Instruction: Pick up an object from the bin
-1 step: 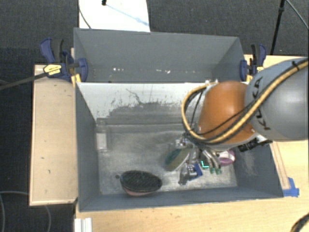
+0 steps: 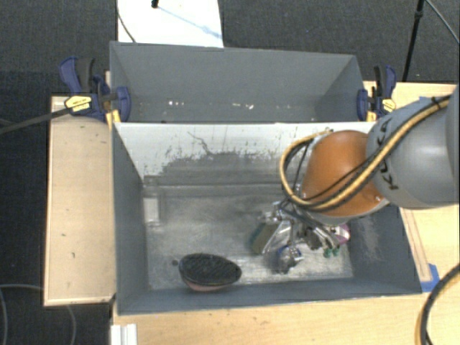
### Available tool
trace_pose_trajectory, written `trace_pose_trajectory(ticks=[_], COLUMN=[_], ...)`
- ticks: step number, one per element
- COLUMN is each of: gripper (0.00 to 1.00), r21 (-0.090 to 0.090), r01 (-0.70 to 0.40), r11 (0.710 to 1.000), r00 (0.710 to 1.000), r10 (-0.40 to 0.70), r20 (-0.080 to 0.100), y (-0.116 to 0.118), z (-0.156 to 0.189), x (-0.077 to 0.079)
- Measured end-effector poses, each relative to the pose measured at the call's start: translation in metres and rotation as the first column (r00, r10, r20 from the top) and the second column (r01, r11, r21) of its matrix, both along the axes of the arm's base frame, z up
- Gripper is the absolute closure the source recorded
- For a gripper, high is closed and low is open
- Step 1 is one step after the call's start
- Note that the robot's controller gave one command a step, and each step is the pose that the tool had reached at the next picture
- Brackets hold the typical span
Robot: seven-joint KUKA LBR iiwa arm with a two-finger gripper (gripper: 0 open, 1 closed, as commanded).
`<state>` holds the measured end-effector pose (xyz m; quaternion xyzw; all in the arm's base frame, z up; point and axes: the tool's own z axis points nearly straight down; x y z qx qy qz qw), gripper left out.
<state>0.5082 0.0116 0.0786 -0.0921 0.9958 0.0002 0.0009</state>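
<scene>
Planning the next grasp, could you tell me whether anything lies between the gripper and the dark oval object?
Nothing visible does: bare bin floor separates the gripper from the dark oval object; the small pieces lie by the gripper.

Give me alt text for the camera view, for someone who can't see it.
The gripper is down at the right of the grey bin, among a small heap of loose things on its floor. A dark oval brush-like object lies alone near the front left.
</scene>
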Motion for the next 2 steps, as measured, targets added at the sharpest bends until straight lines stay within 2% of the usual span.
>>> trace_pose_trajectory(ticks=[1,2], gripper=[1.0,1.0], r21=[0.001,-0.005], r01=[0.003,-0.399], r11=[1.0,0.917], r00=[1.0,0.917], r10=[-0.003,0.399], r20=[0.001,0.007], y=[0.001,-0.035], z=[0.001,0.176], x=[0.0,0.012])
